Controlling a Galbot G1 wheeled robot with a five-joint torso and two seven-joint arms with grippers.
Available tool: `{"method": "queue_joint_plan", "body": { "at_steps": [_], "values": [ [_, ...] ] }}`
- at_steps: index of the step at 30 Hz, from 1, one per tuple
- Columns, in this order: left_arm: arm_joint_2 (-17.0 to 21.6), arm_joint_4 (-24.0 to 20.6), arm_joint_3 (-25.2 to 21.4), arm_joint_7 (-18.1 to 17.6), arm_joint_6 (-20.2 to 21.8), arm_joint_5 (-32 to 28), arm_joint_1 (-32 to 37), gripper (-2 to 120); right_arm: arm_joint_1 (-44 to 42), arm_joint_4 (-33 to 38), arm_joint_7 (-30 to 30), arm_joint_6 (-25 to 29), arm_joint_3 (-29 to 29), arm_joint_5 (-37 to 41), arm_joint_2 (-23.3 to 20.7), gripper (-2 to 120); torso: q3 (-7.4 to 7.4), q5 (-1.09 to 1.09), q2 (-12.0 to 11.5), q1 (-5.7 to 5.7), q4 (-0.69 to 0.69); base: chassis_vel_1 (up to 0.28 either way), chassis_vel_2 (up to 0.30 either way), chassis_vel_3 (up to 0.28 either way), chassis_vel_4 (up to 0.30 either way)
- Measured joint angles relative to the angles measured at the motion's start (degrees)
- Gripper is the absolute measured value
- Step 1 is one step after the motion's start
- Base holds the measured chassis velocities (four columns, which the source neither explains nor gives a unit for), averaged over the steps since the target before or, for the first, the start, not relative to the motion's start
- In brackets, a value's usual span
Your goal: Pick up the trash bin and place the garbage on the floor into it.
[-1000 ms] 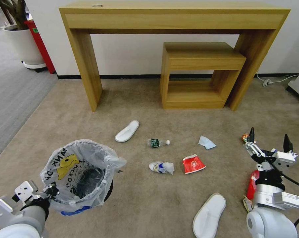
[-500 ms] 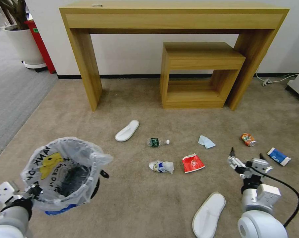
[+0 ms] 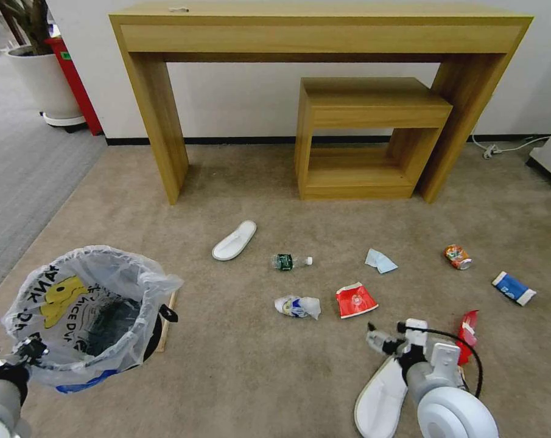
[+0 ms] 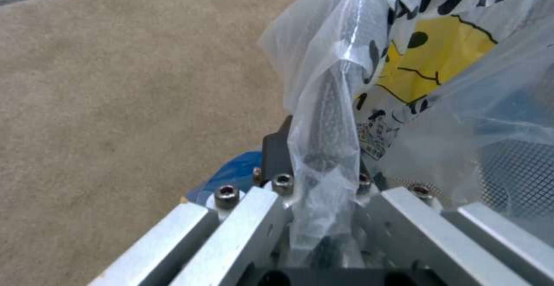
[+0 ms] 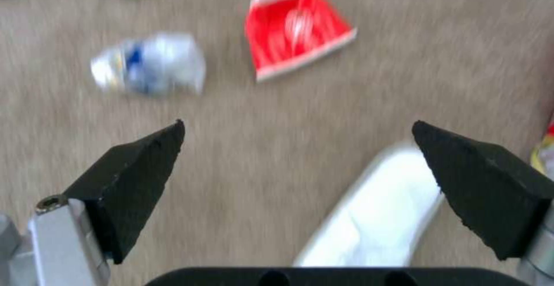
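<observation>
Holding the small round black trash bin (image 3: 114,322) with its crinkly translucent printed plastic liner, our left claw (image 4: 323,182) is pressed together on the bin rim and liner, as the left wrist view shows. We judge the pick-up step as done: in the head view the bin sits at our left side, tilted, above the tan short-pile carpet floor (image 3: 238,377).

Our right claw (image 5: 297,147) is spread wide and carries nothing. It hovers low over the floor, just above the near white slipper (image 5: 375,216).

We judge the collection step as barely begun. The following litter lies on the floor:
- far white slipper (image 3: 234,241)
- small clear plastic bottle with green label (image 3: 290,262)
- crushed clear bottle with blue label (image 3: 297,306)
- flattened red paper cup (image 3: 355,300)
- pale-blue tissue (image 3: 380,261)
- orange can (image 3: 457,256)
- blue-and-white packet (image 3: 514,288)
- red wrapper (image 3: 469,328)
- wooden stick (image 3: 167,320), beside the bin

Bin contents cannot be identified through the liner.
</observation>
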Motion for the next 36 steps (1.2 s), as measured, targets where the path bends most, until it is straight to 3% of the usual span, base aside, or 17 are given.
{"method": "queue_joint_plan", "body": {
  "at_steps": [14,36],
  "values": [
    [0.3,0.3,-2.4,0.1,0.0,-2.4,0.6,0,-0.4,-5.3,6.4,-3.1,-3.8,-3.7,-1.7,100,0.0,0.0,0.0,0.0,0.0,0.0,0.0,0.0,0.0],
    [-0.2,0.3,-1.1,0.2,0.0,-2.2,0.6,0,-0.4,-12.2,5.9,-1.9,-7.1,-5.6,0.2,100,0.0,0.0,0.0,0.0,0.0,0.0,0.0,0.0,0.0]
  ]
}}
